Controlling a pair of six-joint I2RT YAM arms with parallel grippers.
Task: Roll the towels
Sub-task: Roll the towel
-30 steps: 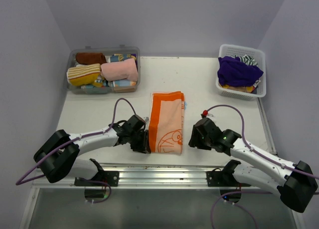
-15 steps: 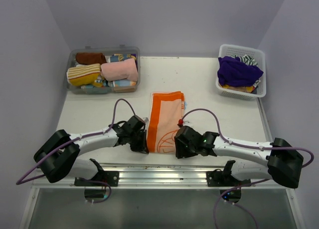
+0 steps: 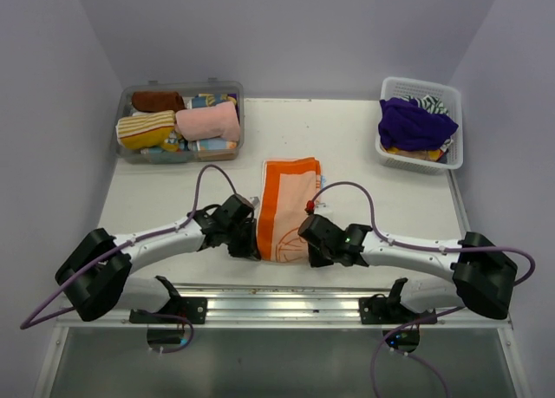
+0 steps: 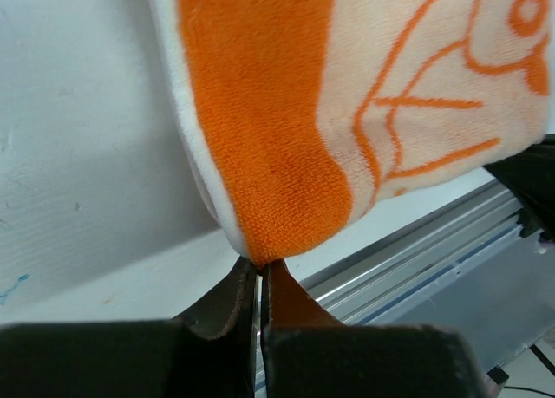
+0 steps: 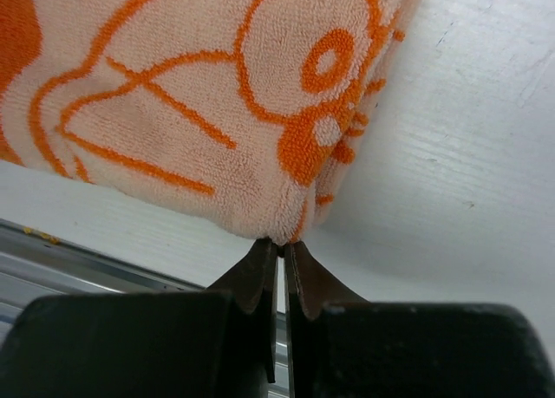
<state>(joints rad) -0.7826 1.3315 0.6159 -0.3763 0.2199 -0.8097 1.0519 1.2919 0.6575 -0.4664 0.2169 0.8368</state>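
The left gripper point(image 4: 258, 275) has its jaws pressed together on the near left corner of the orange-and-cream terry towel point(image 3: 291, 199), at the orange border. The right gripper point(image 5: 279, 252) pinches the near right corner, below the orange line-drawn cartoon print point(image 5: 321, 68). The towel lies folded, near centre of the white table point(image 3: 364, 155). No writing is legible. Far left, a clear plastic bin point(image 3: 240, 120) holds rolled towels point(image 3: 208, 120). Far right, a white slotted basket point(image 3: 422, 83) holds a purple towel point(image 3: 412, 125).
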